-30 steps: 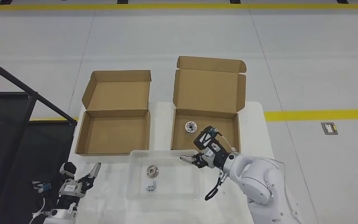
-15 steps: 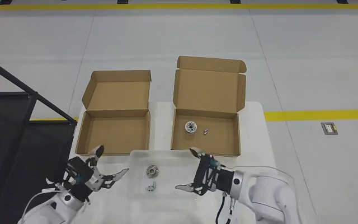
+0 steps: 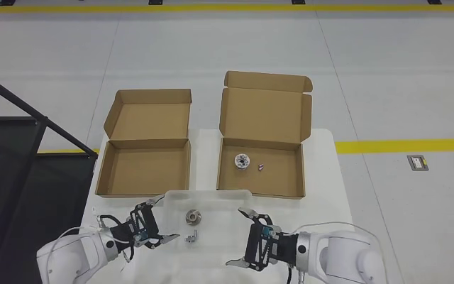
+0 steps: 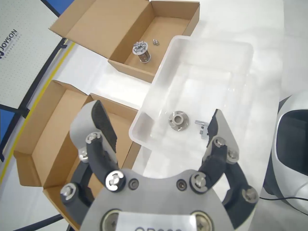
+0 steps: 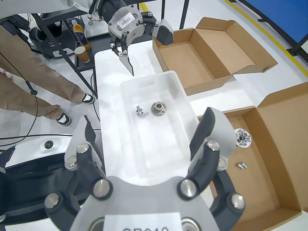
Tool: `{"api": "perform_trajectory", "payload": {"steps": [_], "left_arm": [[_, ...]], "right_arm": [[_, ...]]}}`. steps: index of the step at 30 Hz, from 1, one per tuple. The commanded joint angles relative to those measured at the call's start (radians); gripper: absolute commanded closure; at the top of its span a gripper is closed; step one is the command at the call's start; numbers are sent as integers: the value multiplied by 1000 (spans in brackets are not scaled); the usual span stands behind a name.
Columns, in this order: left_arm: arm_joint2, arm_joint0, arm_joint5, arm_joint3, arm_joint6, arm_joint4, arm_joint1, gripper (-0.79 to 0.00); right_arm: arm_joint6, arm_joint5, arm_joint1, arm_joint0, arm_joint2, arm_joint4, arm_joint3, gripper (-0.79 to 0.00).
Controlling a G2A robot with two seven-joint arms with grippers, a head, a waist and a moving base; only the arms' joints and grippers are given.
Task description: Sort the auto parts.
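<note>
Flange (image 3: 192, 215) & bracket (image 3: 190, 236) lie in the bin's (image 3: 213, 192) left half, near each other but apart, bracket nearer the bin's front rim. L tool (image 3: 157, 226) hovers at the bin's left end, jaws wide apart, nothing held. R tool (image 3: 236, 237) is over the bin's right end, also spread & empty. R box (image 3: 284, 177), behind the bin, holds a gear (image 3: 242, 161) + screw (image 3: 261, 167). L box (image 3: 142, 170) stands behind the bin's left corner.

Looks like the L tool's pick. To do it well: clear the bin wall, drop straight down, straddle one part only. Flange is low & flat, so go deep and don't nudge the bracket.

Vs 0.5 s ago: L tool has come in closer to the bin, R tool has backed toward the bin's front rim. Vs 1 s ago: screw has come into view in the R box.
</note>
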Motion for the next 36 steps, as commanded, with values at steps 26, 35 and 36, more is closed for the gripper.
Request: {"api": "perform_trajectory", "payload": {"steps": [26,35,36], "left_arm": [[317,-203,-24,18,57,488,123,-785],[403,-273,-24,43,130,578,154,-785],[403,-273,-24,43,130,578,154,-785]], "right_arm": [[-61,0,47,-206,202,-62,-171,-785],[-74,8,67,-274,266,-21,-205,-785],[-74,8,67,-274,266,-21,-205,-785]]}}
